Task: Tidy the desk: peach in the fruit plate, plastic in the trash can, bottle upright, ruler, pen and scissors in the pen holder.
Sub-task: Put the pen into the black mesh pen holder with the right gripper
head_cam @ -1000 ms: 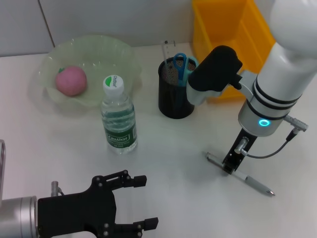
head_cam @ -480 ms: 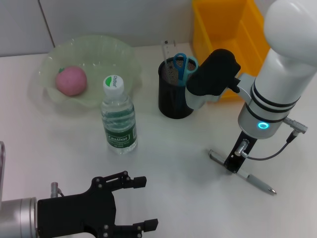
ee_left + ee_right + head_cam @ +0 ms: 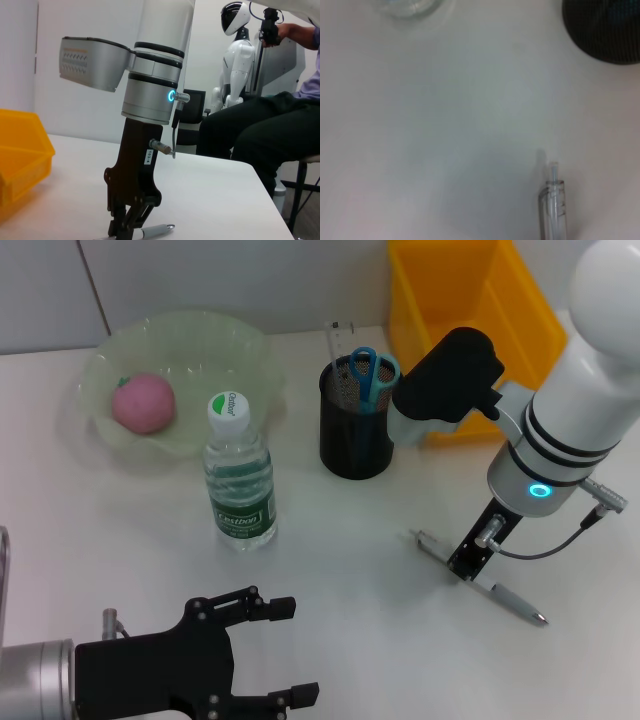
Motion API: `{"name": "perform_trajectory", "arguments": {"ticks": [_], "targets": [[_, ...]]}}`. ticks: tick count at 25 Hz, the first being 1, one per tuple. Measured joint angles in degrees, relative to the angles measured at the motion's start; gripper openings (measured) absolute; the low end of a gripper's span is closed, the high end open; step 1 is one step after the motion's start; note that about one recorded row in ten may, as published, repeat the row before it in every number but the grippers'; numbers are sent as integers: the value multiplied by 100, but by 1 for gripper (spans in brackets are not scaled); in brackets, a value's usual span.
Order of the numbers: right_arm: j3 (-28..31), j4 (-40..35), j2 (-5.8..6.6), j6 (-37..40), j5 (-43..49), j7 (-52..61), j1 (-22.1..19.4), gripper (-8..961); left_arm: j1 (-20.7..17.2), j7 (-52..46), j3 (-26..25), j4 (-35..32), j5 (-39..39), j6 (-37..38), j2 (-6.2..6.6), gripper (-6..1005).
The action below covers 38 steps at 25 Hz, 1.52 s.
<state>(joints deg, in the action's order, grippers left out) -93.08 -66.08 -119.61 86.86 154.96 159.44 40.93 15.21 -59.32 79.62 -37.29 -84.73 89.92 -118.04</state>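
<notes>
The left tool (image 3: 262, 650), fingers spread, idles at the near edge of the white tabletop (image 3: 120, 530). Farther right, the right tool (image 3: 462, 570) pinches the slim silver pen (image 3: 505, 601) lying flat. Beyond stands the black mesh pen holder (image 3: 355, 435).

The right gripper (image 3: 466, 568) is down on the table (image 3: 340, 540) at the near right, its fingers around the middle of the pen (image 3: 480, 578), which lies flat. The left gripper (image 3: 255, 650) hovers at the near left, fingers spread. The bottle (image 3: 239, 476) stands upright in the middle, the peach (image 3: 143, 403) sits in the plate (image 3: 200, 350) far left, and scissors (image 3: 369, 371) poke from the holder (image 3: 354, 430) beside a yellow bin (image 3: 470, 320).
</notes>
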Motion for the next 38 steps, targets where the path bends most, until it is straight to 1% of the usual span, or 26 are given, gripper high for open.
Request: {"name": "perform_trajectory", "arguments": {"ticks": [2, 4, 7, 13, 14, 15, 16, 17, 18, 21, 22, 25, 27, 28, 31, 32, 33, 37, 38], "targets": [[71, -185, 5, -45, -100, -2, -141, 126, 0, 0, 0, -5, 0, 0, 0, 841], [124, -259, 10, -50, -164, -10, -188, 126, 0, 0, 0, -21, 0, 0, 0, 841], [411, -508, 38, -53, -370, -111, -323, 126, -1, 0, 0, -34, 0, 0, 0, 841], [471, -688, 45, -64, -372, -148, -385, 126, -1, 0, 0, -40, 0, 0, 0, 841], [498, -786, 44, -67, -372, -165, -415, 126, -1, 0, 0, -40, 0, 0, 0, 841], [592, -1057, 42, -73, -373, -189, -491, 126, -1, 0, 0, -40, 0, 0, 0, 841], [592, -1057, 42, -73, -373, -189, -491, 126, 0, 0, 0, -42, 0, 4, 0, 841], [700, -1380, 44, -46, -381, -226, -594, 126, 0, 0, 0, -42, 0, 4, 0, 841], [700, -1380, 44, -46, -381, -226, -594, 126, 0, 0, 0, -44, 0, 9, 1, 841], [846, -1964, 47, -10, -430, -312, -776, 126, 0, 0, 0, -44, 0, 9, 1, 841], [914, -2279, 42, -24, -453, -344, -874, 126, 0, 0, -26, -50, 1, 104, 8, 841], [969, -2455, 39, -108, -494, -396, -946, 126, 0, 0, -36, -50, 1, 107, 6, 841], [1041, -2613, 38, -383, -758, -572, -1070, 126, 0, 0, -44, -50, 1, 111, 1, 841], [1041, -2613, 38, -383, -758, -572, -1070, 126, 0, 0, -44, -50, 1, 111, 1, 841], [1081, -2709, 40, -723, -1021, -820, -1180, 126, 0, 0, -45, -50, 1, 112, 0, 841], [1090, -2765, 34, -1005, -1184, -1024, -1259, 126, 0, 0, -46, -50, 0, 112, 0, 841], [1090, -2765, 34, -1005, -1184, -1024, -1259, 126, 0, 0, -46, -50, 0, 112, 0, 841], [1112, -2796, 36, -1775, -1597, -1451, -1377, 126, 0, 0, -44, -50, 0, 111, 0, 841], [1112, -2796, 36, -1775, -1597, -1451, -1377, 125, 0, 0, -44, -50, 0, 111, 0, 841]]}}
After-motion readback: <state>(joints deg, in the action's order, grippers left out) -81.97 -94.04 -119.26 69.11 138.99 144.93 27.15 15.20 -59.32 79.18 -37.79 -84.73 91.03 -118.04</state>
